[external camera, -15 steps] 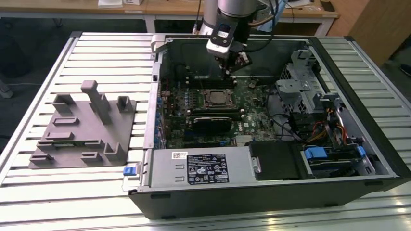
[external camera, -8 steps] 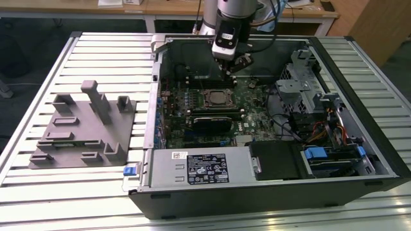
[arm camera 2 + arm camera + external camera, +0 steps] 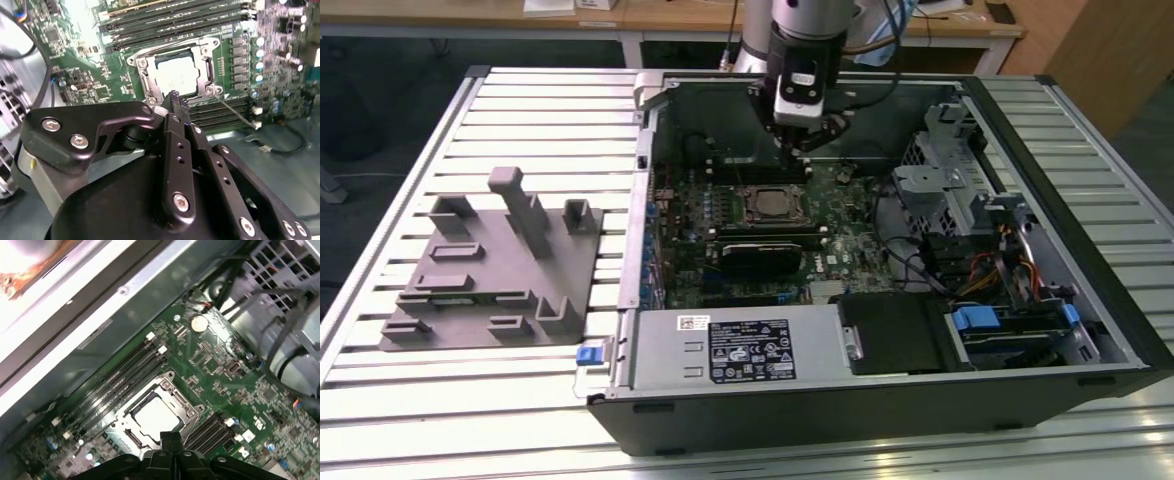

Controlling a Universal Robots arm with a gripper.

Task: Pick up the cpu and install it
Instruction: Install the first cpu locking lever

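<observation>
Second wrist view: cpu (image 3: 176,74) already seated in motherboard socket (image 3: 142,80), frame not yet latched; gripper (image 3: 174,102) just above it, jaws closed, holding nothing.

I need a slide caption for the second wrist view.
Shut pincer above the cpu seated in its socket.

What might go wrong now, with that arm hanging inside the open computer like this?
The small silvery square cpu already lies in the dark metal socket frame on the green motherboard. The black tool hovers above its edge with its tips together. Coming down, it might scrape the chip or knock it askew. It might also catch the thin wire lever beside the frame.
</observation>
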